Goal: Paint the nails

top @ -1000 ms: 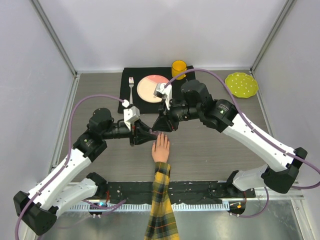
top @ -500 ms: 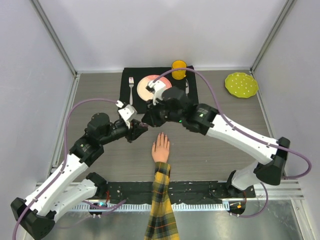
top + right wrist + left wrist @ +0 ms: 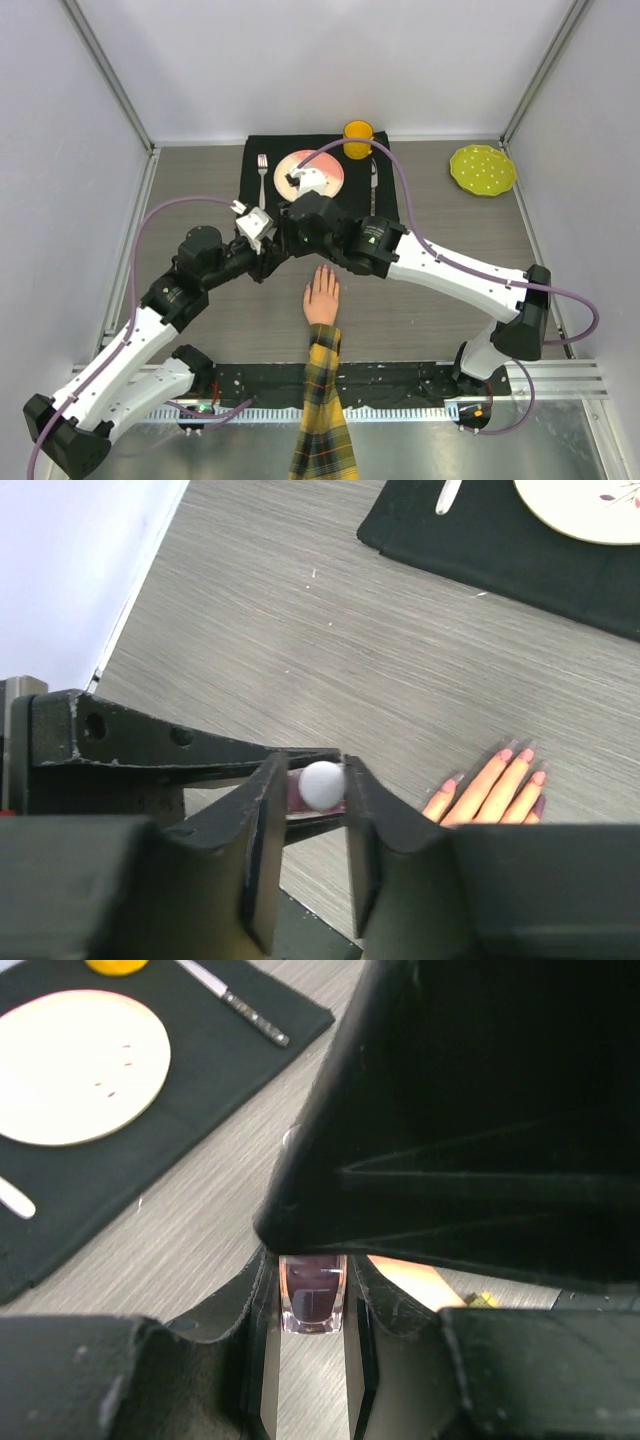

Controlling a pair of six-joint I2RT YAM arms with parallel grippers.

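**Two grippers meet at a polish bottle**

Left of centre in the overhead view, the left gripper [image 3: 268,260] is clamped on a purple bottle [image 3: 312,1295]. The right gripper [image 3: 283,240] brackets its white cap [image 3: 322,784]; I cannot tell whether it grips. Just lower right lies the hand [image 3: 322,297], its nails [image 3: 525,754] pointing up-frame.

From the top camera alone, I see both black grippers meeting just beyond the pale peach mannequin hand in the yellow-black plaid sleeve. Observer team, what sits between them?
Observer: The left wrist view shows the left gripper shut on a small purple glass polish bottle.
Operator: And the other arm?
Observer: In its own wrist view, the right gripper straddles the bottle's round white cap. I cannot tell whether it presses on it.
Operator: Are the nails painted?
Observer: The right wrist view shows the nails looking pinkish. Whether that is fresh polish is unclear.
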